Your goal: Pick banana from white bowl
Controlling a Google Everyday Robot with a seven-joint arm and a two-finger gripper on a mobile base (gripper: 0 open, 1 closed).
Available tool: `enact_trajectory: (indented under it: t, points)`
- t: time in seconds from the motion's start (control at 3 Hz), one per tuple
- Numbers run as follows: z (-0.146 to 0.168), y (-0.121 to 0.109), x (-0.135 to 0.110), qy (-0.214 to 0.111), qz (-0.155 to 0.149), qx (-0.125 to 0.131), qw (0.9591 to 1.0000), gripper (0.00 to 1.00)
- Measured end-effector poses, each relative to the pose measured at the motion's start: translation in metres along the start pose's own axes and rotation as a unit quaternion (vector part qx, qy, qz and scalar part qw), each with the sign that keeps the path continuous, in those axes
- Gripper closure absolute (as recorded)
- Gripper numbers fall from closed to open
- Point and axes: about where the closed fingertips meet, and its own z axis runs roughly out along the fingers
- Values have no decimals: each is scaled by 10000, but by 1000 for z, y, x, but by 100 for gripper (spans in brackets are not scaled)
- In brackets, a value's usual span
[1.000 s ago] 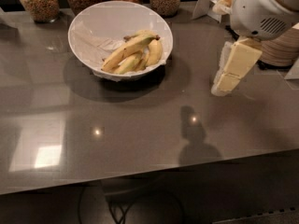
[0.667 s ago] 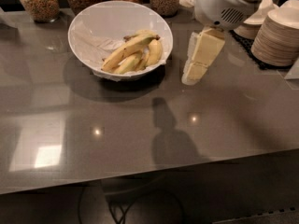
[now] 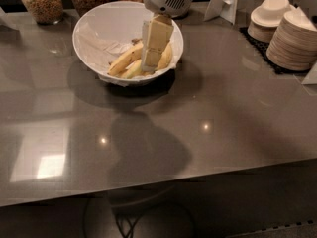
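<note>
The white bowl (image 3: 94, 21) stands on the grey table at the back left, with a white paper liner and several bananas inside. The longest banana (image 3: 124, 59) lies slanted across the bowl's front half, yellow and gently curved; a paler one lies just below it and a plumper one to the right. My gripper (image 3: 149, 67) hangs down from the white arm head and is over the bowl's right half. Its tips are well above the bananas, over the long one's upper end. It hides part of the bananas behind it.
Glass jars of grain (image 3: 42, 1) stand behind the bowl at the back left. Stacks of small cream bowls (image 3: 297, 38) sit on a dark mat at the right edge. A white card stand (image 3: 225, 1) is at the back. The table's front edge (image 3: 198, 175) runs near the bottom.
My gripper has moved left from the table right of the bowl to over the bowl, and is still well above the bananas. The bananas lie as before.
</note>
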Motion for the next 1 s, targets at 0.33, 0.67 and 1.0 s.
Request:
enact_trajectory:
  t: [0.33,0.67,1.0]
  points:
    - [0,0,0,-1,1,0,10000,0]
    - [25,-18,12,-253,231,81,9994,0]
    - [50,-36,24,-462,428,73,9980,0]
